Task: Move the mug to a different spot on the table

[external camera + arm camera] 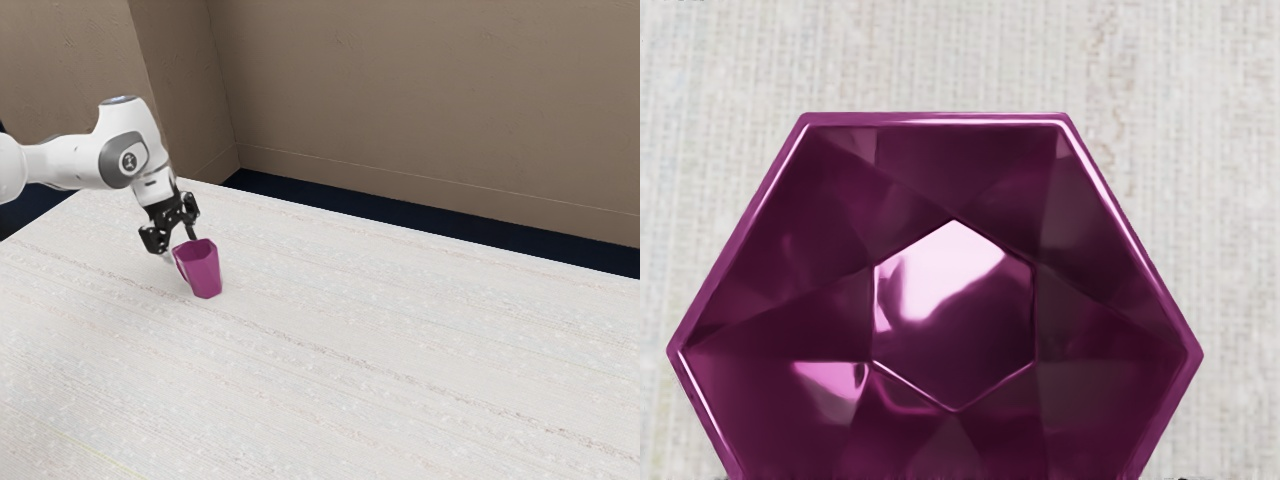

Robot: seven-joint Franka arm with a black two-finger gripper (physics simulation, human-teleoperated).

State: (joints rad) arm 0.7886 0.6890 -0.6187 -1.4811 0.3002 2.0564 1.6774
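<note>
My gripper (166,238) hangs open at the rim of the purple mug (200,268), which stands on the tabletop (400,350). Best plan: straddle one flat wall, lower squarely, then squeeze.

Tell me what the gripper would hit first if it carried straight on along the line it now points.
The purple mug: the gripper angles down at its rim, and the wrist view looks straight into its open mouth. Rim or inside wall first, I cannot tell.
</note>
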